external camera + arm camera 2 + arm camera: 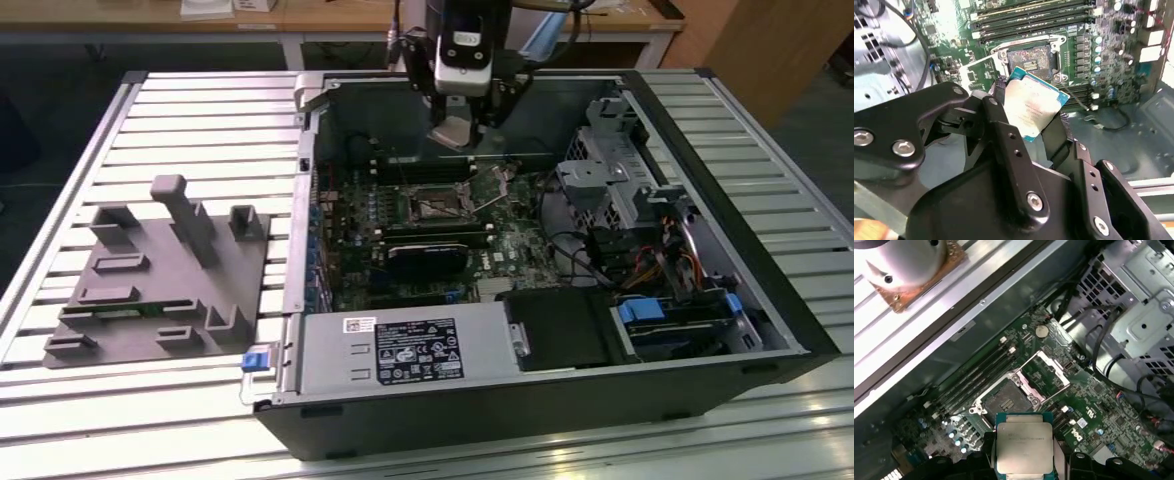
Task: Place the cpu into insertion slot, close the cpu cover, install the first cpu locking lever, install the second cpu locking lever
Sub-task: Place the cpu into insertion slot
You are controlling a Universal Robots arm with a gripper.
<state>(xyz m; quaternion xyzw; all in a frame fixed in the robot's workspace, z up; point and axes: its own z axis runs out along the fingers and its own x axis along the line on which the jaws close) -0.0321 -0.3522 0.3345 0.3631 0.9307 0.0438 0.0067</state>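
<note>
Gripping the flat silvery-tan square cpu (1031,107) by its edges, the black end effector (1024,452) hangs above the dark-centred, silver-rimmed insertion slot (1029,60), clearly apart.

Room above the insertion slot (1006,399) is open; the raised cpu cover (1058,369) flanks one side, memory slots (979,372) the other.

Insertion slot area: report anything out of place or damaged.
Nothing stands out. The insertion slot is empty, the cpu cover is swung open beside it, and the cpu is held in the gripper above the board, not yet seated.
</note>
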